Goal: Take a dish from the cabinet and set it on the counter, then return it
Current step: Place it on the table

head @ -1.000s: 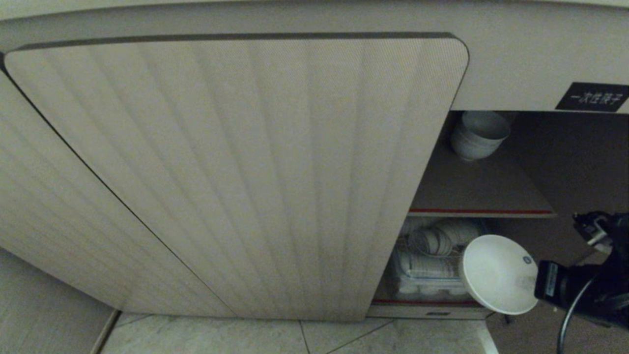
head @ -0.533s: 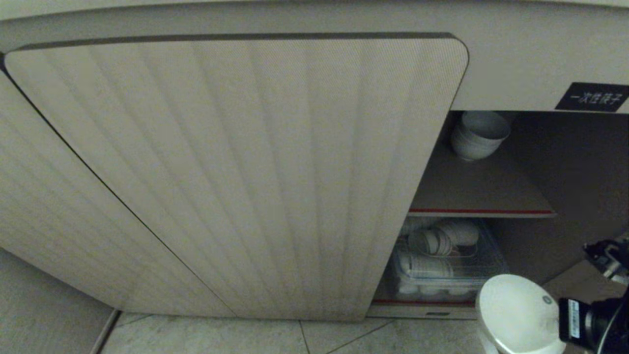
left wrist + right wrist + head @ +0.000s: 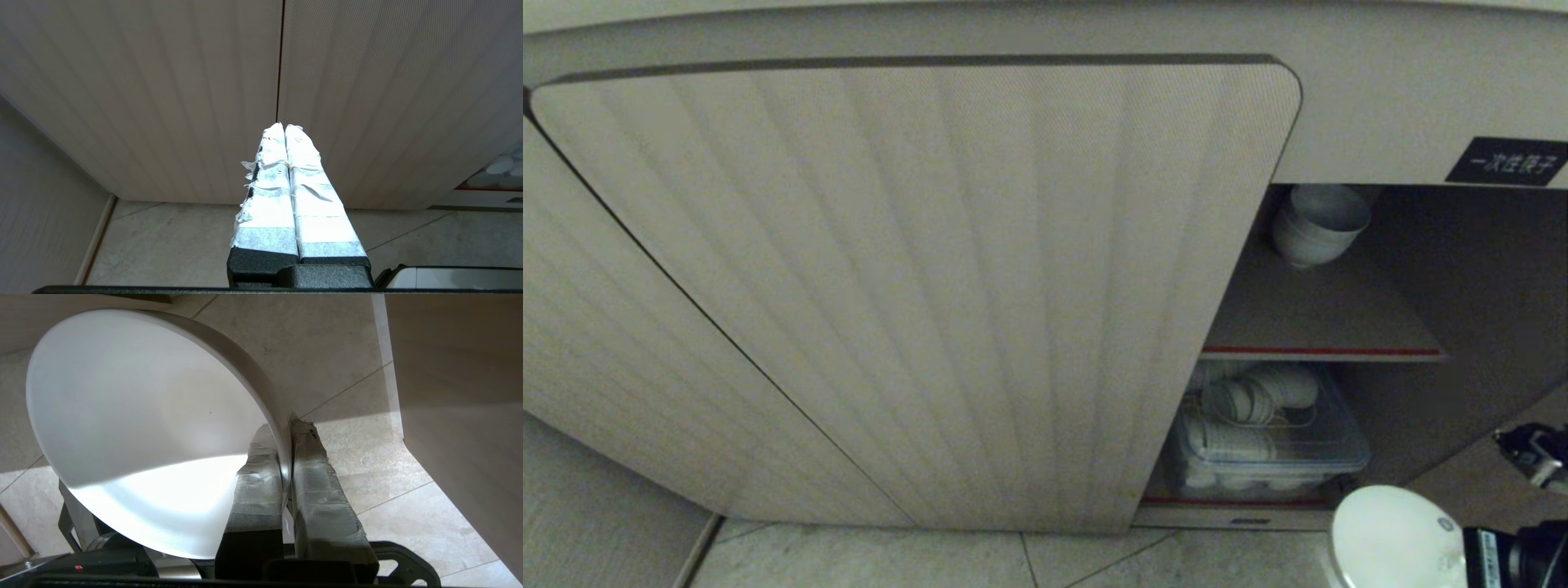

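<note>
A low beige cabinet stands with ribbed doors, its right side open onto brown shelves. A stack of white bowls sits at the top shelf's back left; a clear bin of crockery fills the bottom shelf. Out in front, above the floor tiles, the right gripper pinches the dish by its rim. The left gripper faces the doors, fingers pressed together, empty.
</note>
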You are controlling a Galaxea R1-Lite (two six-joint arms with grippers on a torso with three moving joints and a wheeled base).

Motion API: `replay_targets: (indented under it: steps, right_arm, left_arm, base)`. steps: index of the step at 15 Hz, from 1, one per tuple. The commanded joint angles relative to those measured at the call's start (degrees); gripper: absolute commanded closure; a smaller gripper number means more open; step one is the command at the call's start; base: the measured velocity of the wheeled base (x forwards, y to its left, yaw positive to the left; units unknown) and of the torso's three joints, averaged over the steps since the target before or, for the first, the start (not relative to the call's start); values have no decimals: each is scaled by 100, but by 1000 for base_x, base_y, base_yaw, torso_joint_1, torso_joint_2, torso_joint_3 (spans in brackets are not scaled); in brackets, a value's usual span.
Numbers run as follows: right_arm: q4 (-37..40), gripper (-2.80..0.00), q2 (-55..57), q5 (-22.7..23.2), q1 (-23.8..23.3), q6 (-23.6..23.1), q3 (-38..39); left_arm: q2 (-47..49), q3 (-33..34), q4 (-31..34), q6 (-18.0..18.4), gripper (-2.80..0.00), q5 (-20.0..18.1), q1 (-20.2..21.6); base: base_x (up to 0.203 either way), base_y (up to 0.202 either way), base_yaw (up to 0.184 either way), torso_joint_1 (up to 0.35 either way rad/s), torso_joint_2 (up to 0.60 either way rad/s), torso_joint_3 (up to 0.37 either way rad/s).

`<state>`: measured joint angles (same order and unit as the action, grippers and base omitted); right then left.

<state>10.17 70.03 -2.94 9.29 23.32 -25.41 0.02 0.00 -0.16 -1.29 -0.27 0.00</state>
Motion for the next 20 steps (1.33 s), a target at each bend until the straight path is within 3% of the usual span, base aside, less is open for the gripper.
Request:
replay_targets:
  steps: [1, 20]
  right_arm:
    - [-18, 0, -77, 4, 3, 7, 79]
    - [-59, 0, -315, 162, 3, 58, 203]
  left_arm:
    - [-2, 0, -2, -3, 0, 0, 0]
    - [-2, 0, -2, -3, 0, 0, 0]
  base:
    - [0, 0, 0, 0, 0, 0]
    - [0, 0, 0, 0, 0, 0]
